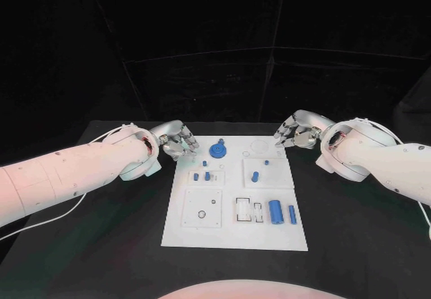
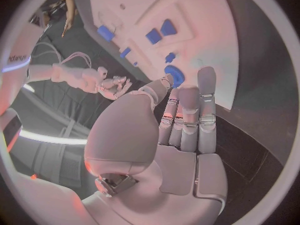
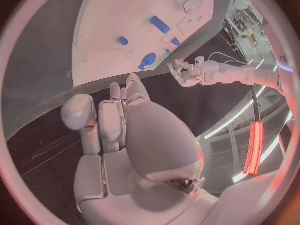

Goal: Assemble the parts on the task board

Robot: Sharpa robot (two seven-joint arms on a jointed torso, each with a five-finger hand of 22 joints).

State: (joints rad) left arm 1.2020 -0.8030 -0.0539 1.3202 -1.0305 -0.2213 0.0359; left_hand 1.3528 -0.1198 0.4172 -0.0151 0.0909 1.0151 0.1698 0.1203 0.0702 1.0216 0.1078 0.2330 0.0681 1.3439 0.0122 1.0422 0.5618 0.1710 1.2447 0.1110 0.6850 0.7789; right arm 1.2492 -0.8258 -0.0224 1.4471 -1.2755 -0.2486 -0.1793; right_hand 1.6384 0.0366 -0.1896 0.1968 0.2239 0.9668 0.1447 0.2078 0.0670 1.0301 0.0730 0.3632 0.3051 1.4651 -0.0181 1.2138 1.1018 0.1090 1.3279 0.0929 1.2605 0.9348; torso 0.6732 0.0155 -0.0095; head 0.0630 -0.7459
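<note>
1. The task board [image 1: 235,240], a white plate, lies in the middle of the black surface [image 1: 359,237].
2. The left hand [image 1: 177,142] hovers at the board's far left corner. Its fingers [image 2: 187,120] are extended side by side and hold nothing.
3. The right hand [image 1: 298,134] hovers just beyond the board's far right corner. Its fingers [image 3: 115,117] are loosely curled, apart, and hold nothing.
4. A round blue part [image 1: 218,150] sits on the board's far edge, near the left hand but not touching it.
5. Two small blue parts [image 1: 203,175] stand on a raised square panel on the board's left half; one more small blue part [image 1: 205,163] stands just beyond that panel.
6. Two blue parts stand on a raised panel on the board's right half.
7. Two blue cylinders [image 1: 282,213] lie side by side near the board's near right corner, beside rectangular recesses [image 1: 243,210].
8. A square panel with an oval opening [image 1: 203,209] occupies the board's near left area.
</note>
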